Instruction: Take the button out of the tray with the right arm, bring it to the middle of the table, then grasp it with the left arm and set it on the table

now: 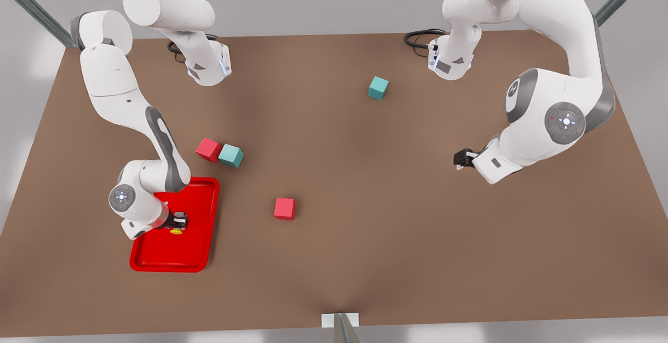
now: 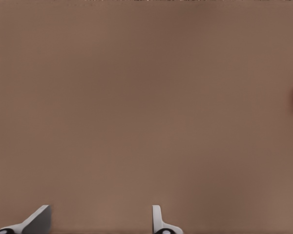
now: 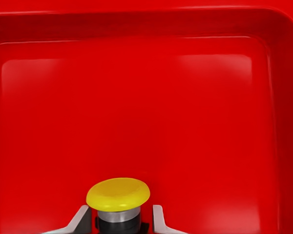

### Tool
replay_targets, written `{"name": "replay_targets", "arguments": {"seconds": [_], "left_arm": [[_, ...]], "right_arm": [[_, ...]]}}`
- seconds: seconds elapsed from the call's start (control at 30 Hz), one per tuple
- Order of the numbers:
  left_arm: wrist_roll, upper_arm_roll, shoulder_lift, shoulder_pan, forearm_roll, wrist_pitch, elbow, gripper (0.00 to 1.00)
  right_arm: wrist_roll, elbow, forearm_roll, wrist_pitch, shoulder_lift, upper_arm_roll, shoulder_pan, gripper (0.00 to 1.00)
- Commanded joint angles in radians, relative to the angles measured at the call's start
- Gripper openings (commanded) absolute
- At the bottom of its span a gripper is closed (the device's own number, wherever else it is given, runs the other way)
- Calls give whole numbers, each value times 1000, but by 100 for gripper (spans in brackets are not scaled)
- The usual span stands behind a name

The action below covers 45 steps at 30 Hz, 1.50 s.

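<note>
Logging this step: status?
Right gripper in tray, fingers astride button. Left gripper waits open over bare table. Nothing in the way.

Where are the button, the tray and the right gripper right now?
button [image 3: 118,194]: right wrist view, on its round yellow cap.
tray [image 1: 201,251]: front view, on the bare red floor near its rim.
right gripper [image 1: 179,223]: front view, between its fingertips, down in the tray with its fingers either side of the button.

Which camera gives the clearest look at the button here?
The right wrist view: the button sits close up between the right gripper fingers, yellow cap clear. The front view shows it as a small yellow spot in the tray.
</note>
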Motion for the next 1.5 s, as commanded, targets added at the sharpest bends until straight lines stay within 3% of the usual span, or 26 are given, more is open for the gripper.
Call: {"name": "replay_targets", "arguments": {"seconds": [0.0,0.1,0.27,0.3,0.33,0.37,0.5,0.6,0.63,0.77,0.93,1.03,1.1,1.2,1.23,1.3,1.33,1.37,1.47], "left_arm": [[-23,4,-6,1,6,1,6,100],[-23,2,-3,1,4,-1,4,100],[-23,4,0,1,4,-1,1,100],[-24,4,2,1,4,1,1,100],[-23,4,5,1,4,4,1,100],[-23,7,10,1,4,4,1,100],[-23,14,10,1,6,4,-2,100],[-23,27,13,1,6,4,-5,100],[-23,28,13,1,7,6,-5,100],[-23,36,14,1,21,4,-5,100],[-42,48,25,1,19,9,-7,100],[-73,51,31,1,21,12,-7,100],[-113,51,31,1,21,10,-5,100],[-122,51,33,1,32,10,-8,100],[-127,51,33,1,35,12,-7,100],[-127,51,39,1,36,12,-7,100],[-127,51,40,1,36,12,-7,100],[-127,51,40,1,36,12,-7,100],[-127,50,42,1,35,15,-4,100]], "right_arm": [[13,3,1,-3,-2,0,-1,47],[10,6,1,-14,-25,0,1,41],[7,75,2,-233,-109,60,7,41],[18,125,11,-305,-135,85,12,41],[-99,213,0,-447,-141,186,39,42],[-109,299,6,-549,-140,190,88,42],[-185,461,-45,-581,-103,194,271,42],[-191,797,-129,-537,170,184,415,42],[-192,823,-158,-468,207,178,456,42],[-324,830,-158,-239,207,195,610,41],[-288,830,-203,-213,263,109,841,41],[-274,826,-198,-48,317,111,877,41],[-238,825,-196,-43,319,111,897,46],[-275,826,-196,-54,360,108,886,46],[-293,823,-196,-57,369,108,886,48],[-292,816,-203,-87,382,108,897,64],[-283,816,-203,-87,380,108,906,96],[-280,816,-204,-81,382,108,909,100],[-272,817,-196,-124,351,108,903,100]]}}
